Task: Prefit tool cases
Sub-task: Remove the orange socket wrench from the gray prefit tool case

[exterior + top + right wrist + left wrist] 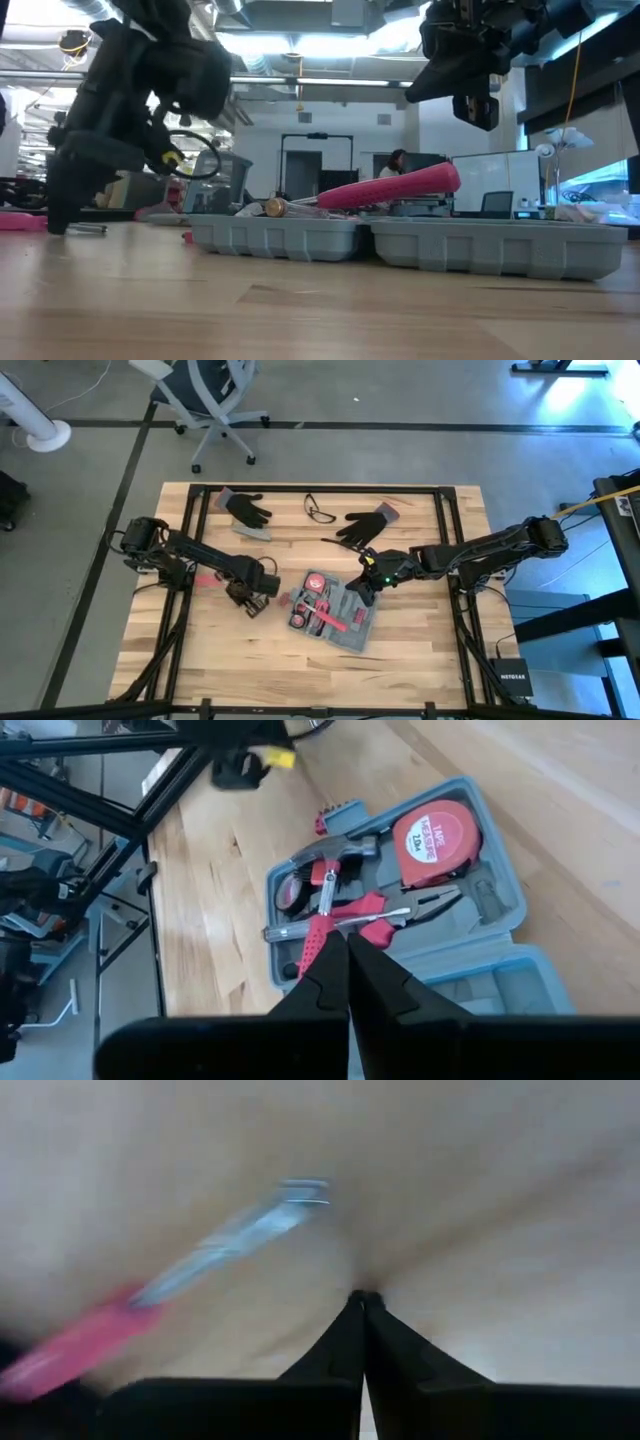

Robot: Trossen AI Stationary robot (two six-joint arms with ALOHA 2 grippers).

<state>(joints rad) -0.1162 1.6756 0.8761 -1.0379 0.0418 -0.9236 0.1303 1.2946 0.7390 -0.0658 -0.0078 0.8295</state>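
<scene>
The grey-blue tool case [332, 612] lies open on the table, both halves flat, with a red tape measure [435, 835], a hammer, pliers and red-handled tools in its slots. One pink-red handle [392, 188] sticks up above the case rim [300, 238]. My right gripper [366, 586] is shut and hangs above the case's far right part [347, 935], clear of it. My left gripper [250, 600] is shut and low at the table, left of the case. A loose red-handled screwdriver [200, 1265] lies on the wood just beyond its tips [363, 1295]. My left gripper points down with its shut fingertips [355, 1315] at the table top beside the loose screwdriver. I cannot tell whether they touch the wood. They are apart from the screwdriver.
Two black gloves [247, 510] [366, 524] and a pair of glasses [319, 510] lie on the far part of the table. Bare wood lies near the front edge [300, 670]. An office chair [205, 400] stands beyond the table's far edge.
</scene>
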